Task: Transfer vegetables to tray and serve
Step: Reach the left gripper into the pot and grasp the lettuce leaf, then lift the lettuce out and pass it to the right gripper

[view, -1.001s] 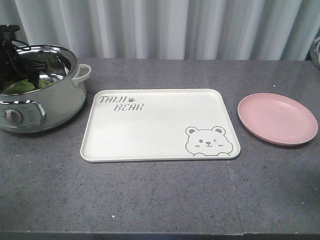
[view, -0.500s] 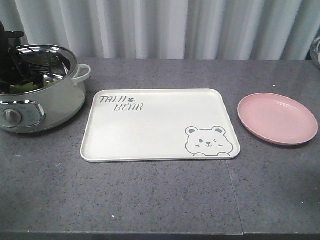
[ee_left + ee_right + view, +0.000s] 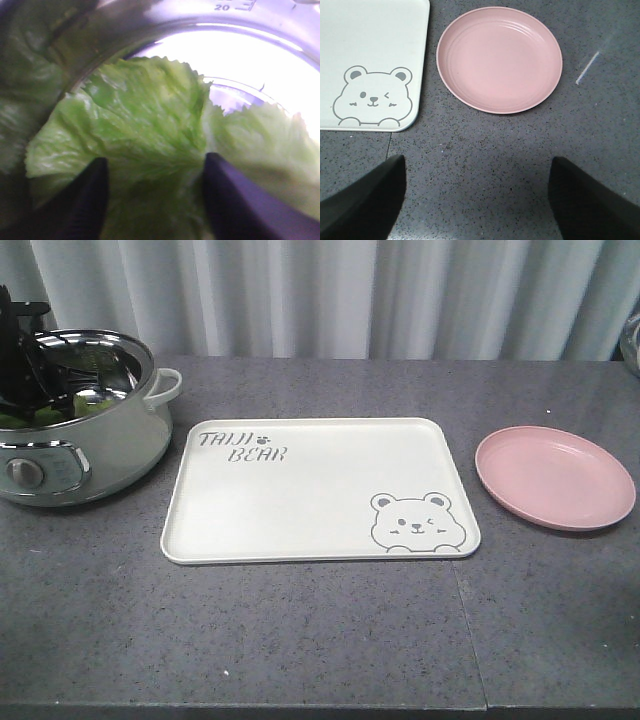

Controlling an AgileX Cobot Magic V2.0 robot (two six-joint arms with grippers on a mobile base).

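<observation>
The vegetables, a bright green crinkly lettuce leaf (image 3: 140, 120), lie inside the steel pot (image 3: 100, 440) at the table's left. A bit of green (image 3: 48, 414) shows over the pot's rim in the front view. My left gripper (image 3: 155, 159) reaches down into the pot (image 3: 20, 350), closing, its two dark fingers drawing together with the leaf lying between and under them. The cream tray (image 3: 320, 490) with the bear face lies bare in the middle; its corner shows in the right wrist view (image 3: 370, 40). My right gripper (image 3: 477, 159) hangs open over bare tabletop, nothing between its fingers.
A round pink plate (image 3: 555, 477) sits to the right of the tray, just ahead of the right gripper (image 3: 500, 59). The pot has a white handle (image 3: 168, 385) toward the tray. Grey curtains close the back.
The left gripper has shifted slightly inside the pot, and the green leaf seen over the rim has moved with it. Tray and plate have not moved.
</observation>
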